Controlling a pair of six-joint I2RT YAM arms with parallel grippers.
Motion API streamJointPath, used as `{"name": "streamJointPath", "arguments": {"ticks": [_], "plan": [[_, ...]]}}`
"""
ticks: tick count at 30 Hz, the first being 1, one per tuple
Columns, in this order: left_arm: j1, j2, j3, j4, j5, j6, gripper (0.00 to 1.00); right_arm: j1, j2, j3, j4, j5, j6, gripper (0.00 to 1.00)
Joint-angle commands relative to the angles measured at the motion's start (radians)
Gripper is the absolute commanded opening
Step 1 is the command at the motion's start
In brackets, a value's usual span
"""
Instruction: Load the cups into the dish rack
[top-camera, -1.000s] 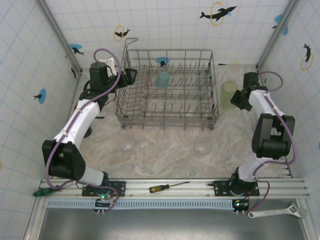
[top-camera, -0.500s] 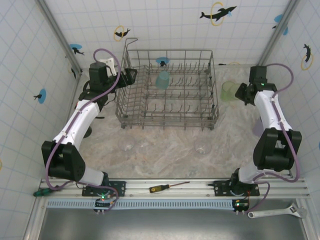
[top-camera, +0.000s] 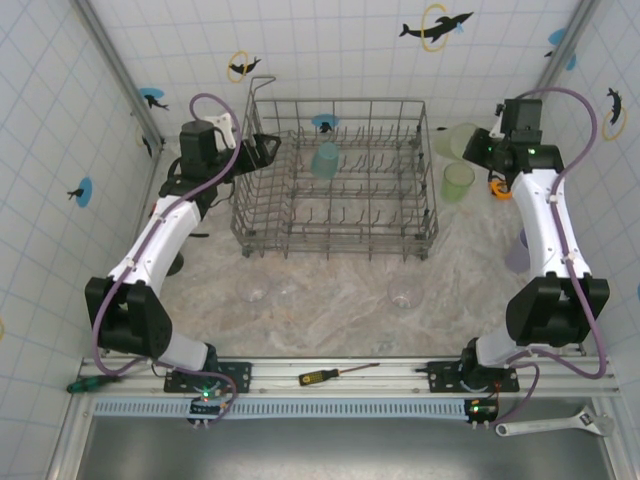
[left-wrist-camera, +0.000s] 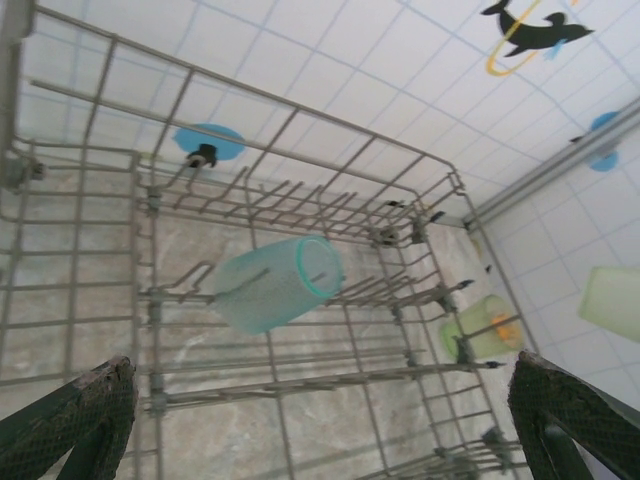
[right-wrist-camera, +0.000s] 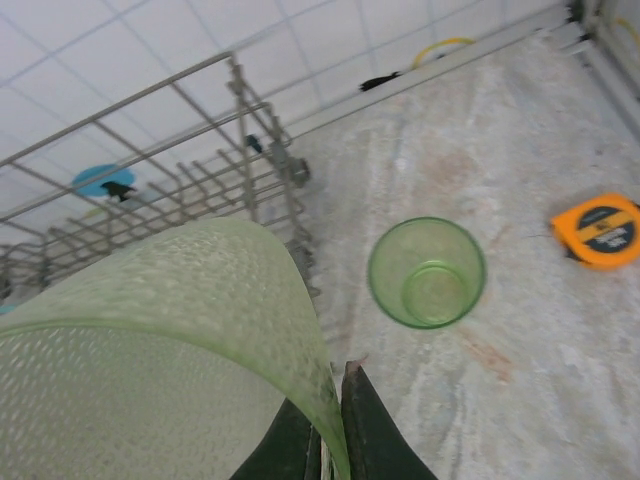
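The grey wire dish rack stands at the back middle, with a teal cup lying on its tines. My right gripper is shut on the rim of a pale green cup, held in the air just right of the rack; its fingers pinch the cup wall. Below it a second green cup stands upright on the table. My left gripper hovers open at the rack's left rim, its jaws wide and empty. Clear glasses stand in front of the rack.
An orange tape measure lies right of the standing green cup. A lavender cup sits behind the right arm. A screwdriver and a wrench lie on the near rail. Tiled walls close in on both sides.
My right gripper has lifted the pale green cup and carried it toward the back wall, uncovering the second green cup and the tape measure. The left arm has barely shifted.
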Motion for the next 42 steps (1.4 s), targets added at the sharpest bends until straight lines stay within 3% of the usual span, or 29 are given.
{"name": "streamJointPath", "arguments": {"ticks": [1,7,13,22,30,42], "plan": [[-0.01,0.03,0.074,0.013,0.097,-0.057,0.98,0.026,-0.025,-0.003,0.082,-0.107,0.007,0.0],[-0.034,0.085,0.14,0.009,0.151,-0.113,0.98,0.055,-0.023,-0.084,0.22,-0.221,0.041,0.0],[-0.077,0.118,0.184,0.026,0.178,-0.183,0.97,0.053,-0.026,-0.169,0.398,-0.42,0.108,0.0],[-0.152,0.177,0.188,0.195,0.268,-0.348,0.98,0.055,-0.083,-0.429,0.888,-0.627,0.337,0.0],[-0.177,0.232,0.203,0.326,0.32,-0.461,0.98,0.099,-0.083,-0.598,1.304,-0.694,0.545,0.0],[-0.204,0.279,0.2,0.429,0.351,-0.553,0.98,0.246,0.001,-0.606,1.511,-0.7,0.597,0.0]]}}
